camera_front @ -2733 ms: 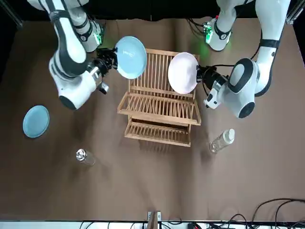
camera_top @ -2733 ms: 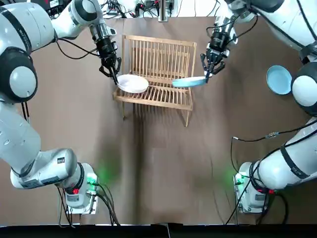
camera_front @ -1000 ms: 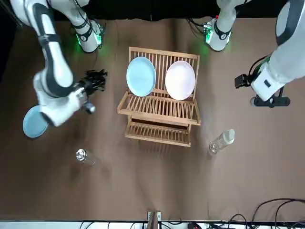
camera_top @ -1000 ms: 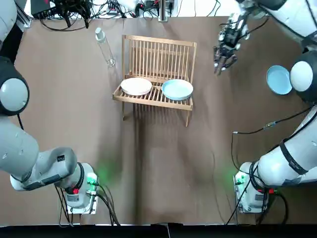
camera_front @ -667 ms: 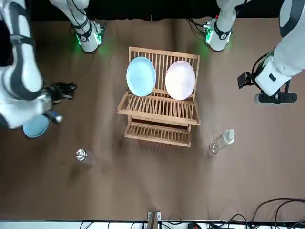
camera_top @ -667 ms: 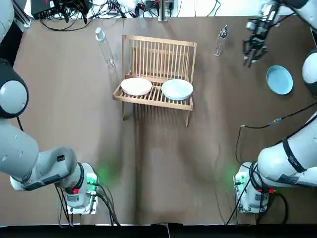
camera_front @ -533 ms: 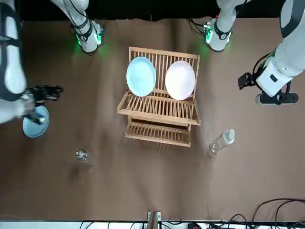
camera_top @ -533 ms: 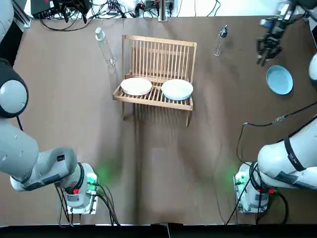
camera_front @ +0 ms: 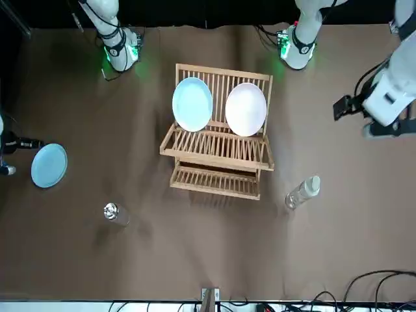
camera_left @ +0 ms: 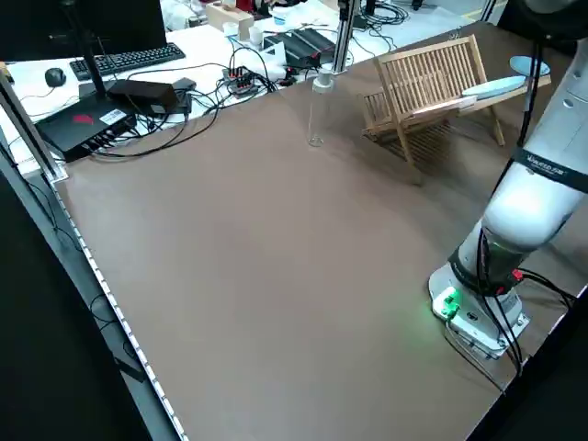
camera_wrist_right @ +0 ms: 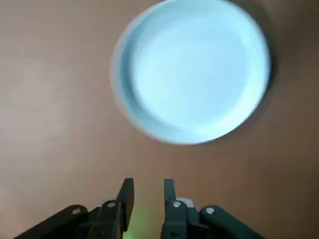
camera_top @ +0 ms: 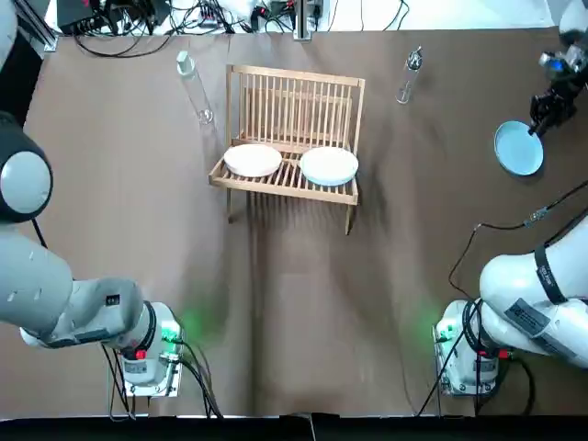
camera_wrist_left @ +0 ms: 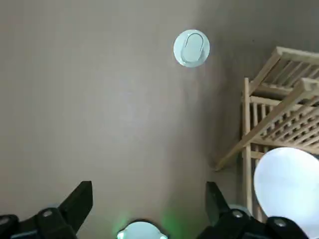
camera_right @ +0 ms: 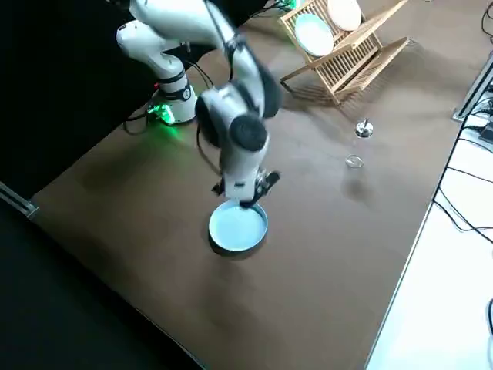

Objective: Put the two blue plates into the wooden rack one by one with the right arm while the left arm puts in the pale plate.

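The wooden rack [camera_top: 294,110] holds the pale plate [camera_top: 252,160] on its left and one blue plate [camera_top: 329,166] on its right, both leaning in the slots. The other blue plate [camera_top: 519,148] lies flat on the table at the far right. My right gripper [camera_top: 537,119] hovers at that plate's far-right rim; in the right wrist view its fingers [camera_wrist_right: 125,196] stand a narrow gap apart, holding nothing, with the plate [camera_wrist_right: 192,69] just ahead. My left gripper [camera_wrist_left: 148,201] is wide open and empty, drawn back to the left of the rack [camera_wrist_left: 271,114].
A clear bottle [camera_top: 193,87] lies left of the rack's back. A smaller bottle [camera_top: 408,75] lies right of it. Cables and equipment run along the table's far edge. Both arm bases [camera_top: 147,354] stand at the near edge.
Both plates were let go into the rack. My right gripper then swung right across the table to the second blue plate. The left arm pulled away to the left, its gripper out of the top view.
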{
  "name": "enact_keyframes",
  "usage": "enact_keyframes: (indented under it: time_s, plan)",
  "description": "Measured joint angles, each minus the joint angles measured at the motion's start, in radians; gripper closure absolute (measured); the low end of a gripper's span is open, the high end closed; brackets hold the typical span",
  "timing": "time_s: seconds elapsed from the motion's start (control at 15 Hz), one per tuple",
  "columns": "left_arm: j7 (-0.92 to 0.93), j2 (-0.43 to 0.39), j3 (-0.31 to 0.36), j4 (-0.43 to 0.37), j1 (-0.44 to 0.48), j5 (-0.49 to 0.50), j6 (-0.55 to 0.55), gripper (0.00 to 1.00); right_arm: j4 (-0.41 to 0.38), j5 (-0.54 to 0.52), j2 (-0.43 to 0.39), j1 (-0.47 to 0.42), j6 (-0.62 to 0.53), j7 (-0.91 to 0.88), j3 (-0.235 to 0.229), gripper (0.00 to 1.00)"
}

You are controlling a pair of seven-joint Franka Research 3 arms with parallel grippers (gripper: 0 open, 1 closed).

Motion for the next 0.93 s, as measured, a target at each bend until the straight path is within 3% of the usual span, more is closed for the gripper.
enact_keyframes:
  time_s: [0.07, 0.2, 0.67, 0.93]
  plan:
    - [0.006, -0.026, 0.066, -0.011, -0.044, -0.019, 0.002, 0.00, 0.000, -0.020, 0.025, -0.025, 0.044, -0.034, 0.000, 0.68]
    - [0.014, -0.075, 0.113, -0.049, -0.063, -0.032, 0.024, 0.00, 0.002, -0.034, 0.059, -0.062, 0.127, -0.066, 0.000, 0.68]
    - [0.058, -0.102, 0.117, -0.099, -0.070, -0.020, 0.052, 0.00, 0.004, -0.040, 0.127, -0.093, 0.354, -0.072, 0.000, 0.66]
    - [0.070, -0.101, 0.116, -0.103, -0.078, -0.004, 0.054, 0.00, 0.026, -0.043, 0.166, -0.098, 0.381, -0.072, -0.015, 0.65]
